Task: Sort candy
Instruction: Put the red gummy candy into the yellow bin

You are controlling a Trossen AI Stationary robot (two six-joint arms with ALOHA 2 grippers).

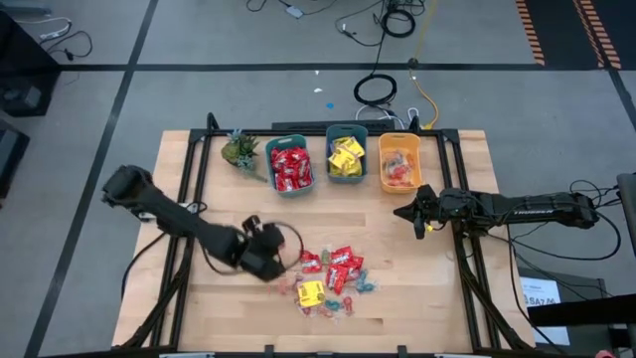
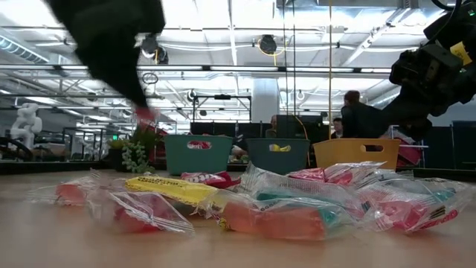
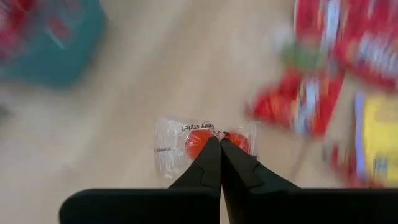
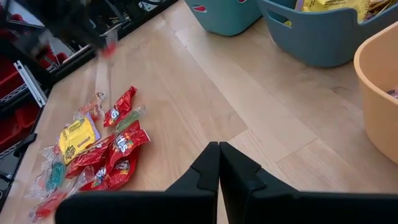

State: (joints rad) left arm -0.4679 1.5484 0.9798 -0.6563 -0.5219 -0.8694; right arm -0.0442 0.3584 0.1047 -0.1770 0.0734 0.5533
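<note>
My left gripper [image 3: 219, 142] is shut on a small orange-red sweet in a clear wrapper [image 3: 186, 140], above the table to the left of the candy pile [image 1: 333, 278]. The pile holds red packets, a yellow packet [image 1: 311, 292] and tiny twist-wrapped pieces, some lying on top of others. My right gripper [image 4: 219, 148] is shut and empty. It hovers over bare table near the orange bin [image 1: 399, 164], at the table's right side [image 1: 409, 211]. My left gripper pinches the clear-wrapped sweet between its two fingertips, at the middle of the wrapper [image 3: 200, 138] over the orange-red piece. The fingers come from above, pointing down. The sweet is lifted clear of the table and shows as a small red spot under the arm [image 2: 145, 115].
Three bins stand in a row at the far edge: a teal one with red packets [image 1: 290, 164], a teal one with yellow packets [image 1: 346, 157] and the orange one with small pieces. A small green plant [image 1: 240, 149] sits left of them. Bare wood lies between bins and pile.
</note>
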